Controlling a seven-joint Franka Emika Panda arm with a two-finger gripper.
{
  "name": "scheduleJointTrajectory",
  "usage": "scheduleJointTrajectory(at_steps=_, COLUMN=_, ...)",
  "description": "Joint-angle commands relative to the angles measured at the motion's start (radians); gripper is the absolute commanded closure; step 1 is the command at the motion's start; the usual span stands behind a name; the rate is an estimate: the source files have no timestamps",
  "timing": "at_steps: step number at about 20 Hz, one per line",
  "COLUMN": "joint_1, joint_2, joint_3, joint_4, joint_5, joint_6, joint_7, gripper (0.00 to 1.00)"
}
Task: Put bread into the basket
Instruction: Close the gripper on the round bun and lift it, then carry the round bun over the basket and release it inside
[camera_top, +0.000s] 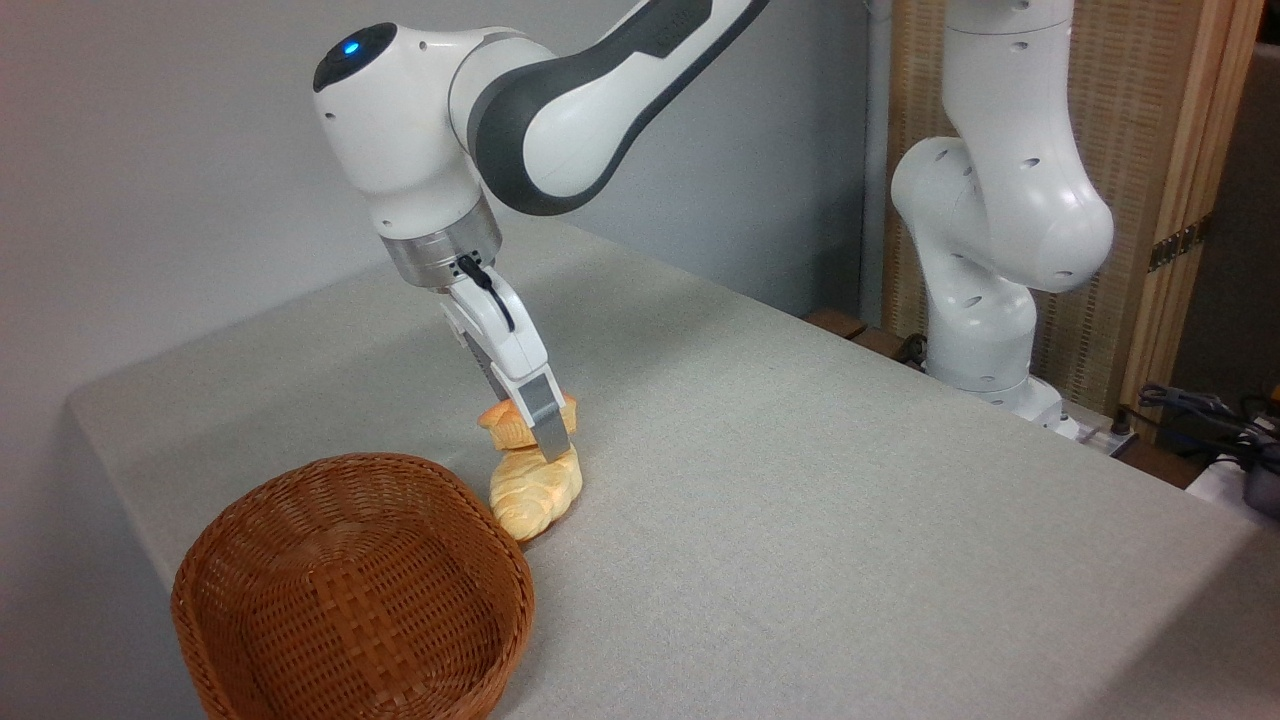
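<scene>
The round brown wicker basket (352, 590) stands at the front left of the table and holds nothing. Just behind its right rim the pale plaited loaf (535, 495) lies on the cloth. The small orange bun (505, 425) sits right behind the loaf. My gripper (550, 445) is down at the bun. One grey finger (545, 415) crosses the bun's front and its tip reaches the top edge of the loaf. The other finger's tip is hidden behind the bun, but the gap between the fingers shows.
The table (800, 480) is covered with a grey cloth; its left edge runs close behind the basket. The arm's white base (985, 330) stands at the back right, with cables (1200, 410) and a wooden screen (1150, 150) beyond it.
</scene>
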Motion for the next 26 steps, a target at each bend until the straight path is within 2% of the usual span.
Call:
scheduleJointTrajectory(at_steps=1, joint_1=-0.001, joint_2=0.008, joint_3=-0.001, joint_4=0.011, joint_5=0.019, joint_6=-0.001, joint_7=-0.006, gripper=0.65)
scheduleJointTrajectory(at_steps=10, joint_1=0.001, joint_2=0.008, joint_3=0.000, joint_4=0.021, joint_5=0.016, joint_6=-0.001, joint_7=-0.006, gripper=0.65)
scheduleJointTrajectory(at_steps=20, joint_1=0.014, joint_2=-0.004, joint_3=0.016, joint_4=0.104, joint_5=-0.027, joint_6=-0.015, joint_7=-0.007, gripper=0.64)
scheduleJointTrajectory(at_steps=23, joint_1=0.016, joint_2=0.002, joint_3=0.058, joint_4=0.152, joint_5=-0.047, joint_6=0.016, joint_7=-0.006, gripper=0.64)
scheduleJointTrajectory(at_steps=26, joint_1=0.016, joint_2=0.008, joint_3=0.085, joint_4=0.153, joint_5=-0.055, joint_6=0.163, joint_7=-0.006, gripper=0.60)
